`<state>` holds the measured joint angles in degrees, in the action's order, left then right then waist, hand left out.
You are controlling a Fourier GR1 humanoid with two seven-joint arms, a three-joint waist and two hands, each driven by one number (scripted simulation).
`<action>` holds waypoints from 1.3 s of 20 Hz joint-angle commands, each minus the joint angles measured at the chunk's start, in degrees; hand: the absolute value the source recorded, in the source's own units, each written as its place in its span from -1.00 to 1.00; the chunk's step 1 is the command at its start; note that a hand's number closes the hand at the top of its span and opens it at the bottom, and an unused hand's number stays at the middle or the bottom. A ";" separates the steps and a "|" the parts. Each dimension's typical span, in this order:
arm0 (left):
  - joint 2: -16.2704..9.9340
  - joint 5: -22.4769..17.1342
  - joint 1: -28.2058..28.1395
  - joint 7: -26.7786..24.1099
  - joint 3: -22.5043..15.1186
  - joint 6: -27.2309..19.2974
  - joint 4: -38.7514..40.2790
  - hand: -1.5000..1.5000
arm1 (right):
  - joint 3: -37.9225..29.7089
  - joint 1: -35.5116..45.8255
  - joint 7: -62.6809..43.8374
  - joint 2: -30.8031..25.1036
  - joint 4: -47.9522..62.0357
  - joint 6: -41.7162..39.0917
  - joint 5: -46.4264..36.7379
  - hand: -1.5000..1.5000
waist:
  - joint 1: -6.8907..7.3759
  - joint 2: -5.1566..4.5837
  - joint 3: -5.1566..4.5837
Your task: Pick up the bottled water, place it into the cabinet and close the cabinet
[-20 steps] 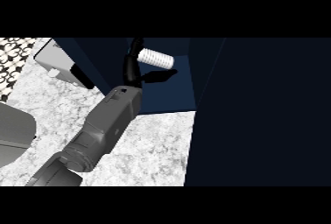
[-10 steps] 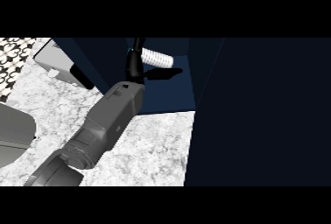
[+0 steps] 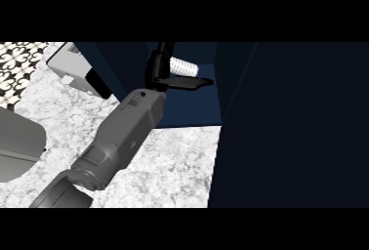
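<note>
The cabinet [image 3: 189,105] stands open, its dark door [image 3: 296,127] at the right. The hand [image 3: 173,78] is spread beside the bottled water [image 3: 184,65] inside. It should be withdrawn straight back, the bottle left undisturbed.

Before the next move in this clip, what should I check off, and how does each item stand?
1. White ribbed water bottle inside the dark blue cabinet: ok.
2. Right robot hand uncurled from the bottle: ok, fingers look straight beside it.
3. Bottle resting stably: cannot tell, its base is hidden.
4. Hand and grey forearm out of the cabinet: not ok.
5. Cabinet closed: not ok, interior open.
</note>
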<state>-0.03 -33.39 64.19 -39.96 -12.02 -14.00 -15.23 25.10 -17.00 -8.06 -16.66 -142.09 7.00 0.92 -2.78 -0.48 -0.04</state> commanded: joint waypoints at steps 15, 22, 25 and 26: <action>-4.29 -1.11 -31.87 10.50 -12.49 -1.18 -41.70 1.00 | 3.69 0.54 -2.29 -2.59 -2.41 -0.84 -6.74 -1.00 | 4.28 1.23 0.00; -9.38 1.10 -45.02 15.10 -17.12 -5.67 -60.98 1.00 | 6.92 3.97 -12.29 -8.18 -6.00 -5.31 -5.26 1.00 | 4.40 1.13 -0.04; -13.39 1.89 -53.43 14.96 -18.14 -6.28 -70.25 1.00 | 9.68 2.01 -12.72 -8.27 -5.82 -6.22 -2.57 1.00 | 4.12 1.08 0.02; -15.07 1.37 -54.67 16.49 -17.62 -6.74 -73.35 1.00 | 11.76 5.09 -16.36 -5.98 -5.25 -4.78 -2.69 1.00 | 4.66 1.06 -0.03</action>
<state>-10.49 -32.47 17.34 -25.58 -28.55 -19.63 -77.75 32.70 -13.56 -17.38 -23.33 -142.43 2.27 -0.69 1.44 0.61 0.00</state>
